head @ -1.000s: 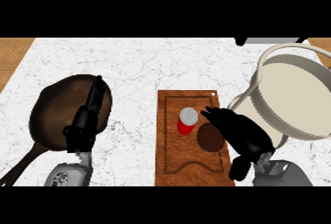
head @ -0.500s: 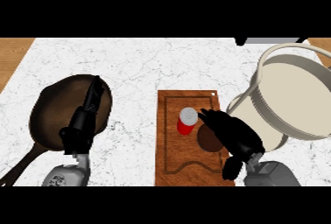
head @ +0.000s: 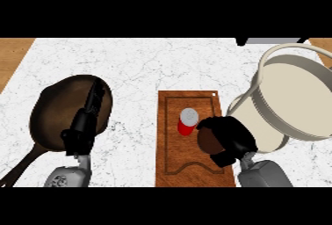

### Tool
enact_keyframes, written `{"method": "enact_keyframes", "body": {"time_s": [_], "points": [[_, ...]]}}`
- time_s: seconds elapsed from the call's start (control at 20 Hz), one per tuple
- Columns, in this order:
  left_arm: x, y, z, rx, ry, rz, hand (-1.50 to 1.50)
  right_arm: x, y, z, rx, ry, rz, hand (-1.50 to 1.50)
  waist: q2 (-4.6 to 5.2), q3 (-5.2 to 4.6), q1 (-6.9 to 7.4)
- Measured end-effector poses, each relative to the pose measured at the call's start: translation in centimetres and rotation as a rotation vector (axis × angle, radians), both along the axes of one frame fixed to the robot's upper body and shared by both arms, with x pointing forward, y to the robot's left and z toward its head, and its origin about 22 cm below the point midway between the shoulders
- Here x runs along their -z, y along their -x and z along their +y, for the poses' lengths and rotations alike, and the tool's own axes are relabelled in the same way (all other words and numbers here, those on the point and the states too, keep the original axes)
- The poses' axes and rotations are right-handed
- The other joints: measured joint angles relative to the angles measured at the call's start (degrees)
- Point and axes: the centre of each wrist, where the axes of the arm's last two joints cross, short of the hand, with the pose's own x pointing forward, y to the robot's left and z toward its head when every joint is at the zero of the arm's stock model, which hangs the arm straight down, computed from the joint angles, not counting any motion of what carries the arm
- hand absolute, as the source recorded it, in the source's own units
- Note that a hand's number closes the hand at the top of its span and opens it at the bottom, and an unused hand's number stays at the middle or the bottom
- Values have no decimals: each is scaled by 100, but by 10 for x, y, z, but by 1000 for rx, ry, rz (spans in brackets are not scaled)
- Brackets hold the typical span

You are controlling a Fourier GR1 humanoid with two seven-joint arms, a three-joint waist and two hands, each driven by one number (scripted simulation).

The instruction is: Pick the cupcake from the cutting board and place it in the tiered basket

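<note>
White marbled stone with grey veins, smooth and matt, for the counter [head: 149, 66]. Warm brown wood with a darker routed groove, lightly satin, for the cutting board [head: 170, 167]. Dark brown, dull, iron-like metal for the frying pan [head: 55, 114]. Cream, smooth, enamel-like coating on the tiered basket [head: 295, 99]. Matt black plastic on both hands, left [head: 81, 132] and right [head: 235, 138]; pale grey, faintly glossy shells on the forearms.
</note>
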Motion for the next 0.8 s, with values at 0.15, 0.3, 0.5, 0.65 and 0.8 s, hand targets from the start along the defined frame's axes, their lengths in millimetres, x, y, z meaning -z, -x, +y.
{"method": "enact_keyframes", "body": {"time_s": [0.15, 0.3, 0.5, 0.65, 0.8], "points": [[-6, 1, 2, 0, 5, 3, 0, 2, -3, 6, -22, 27, -84, 150, -7, -4, 9], [-12, 0, 3, -1, 0, 2, 0, 11, -3, 7, -37, 39, -150, 150, -23, -14, 9], [-8, -4, -3, -5, 1, -3, 0, 11, 0, 9, -14, 52, -206, 150, -24, -17, -7], [-7, -5, -1, -10, 0, 0, 0, 15, 22, 12, 39, 163, -201, 150, -55, -27, -61], [-6, -3, 3, -24, -2, 8, 0, 21, 48, 13, 90, 296, -177, 150, -99, -37, -110]]}}
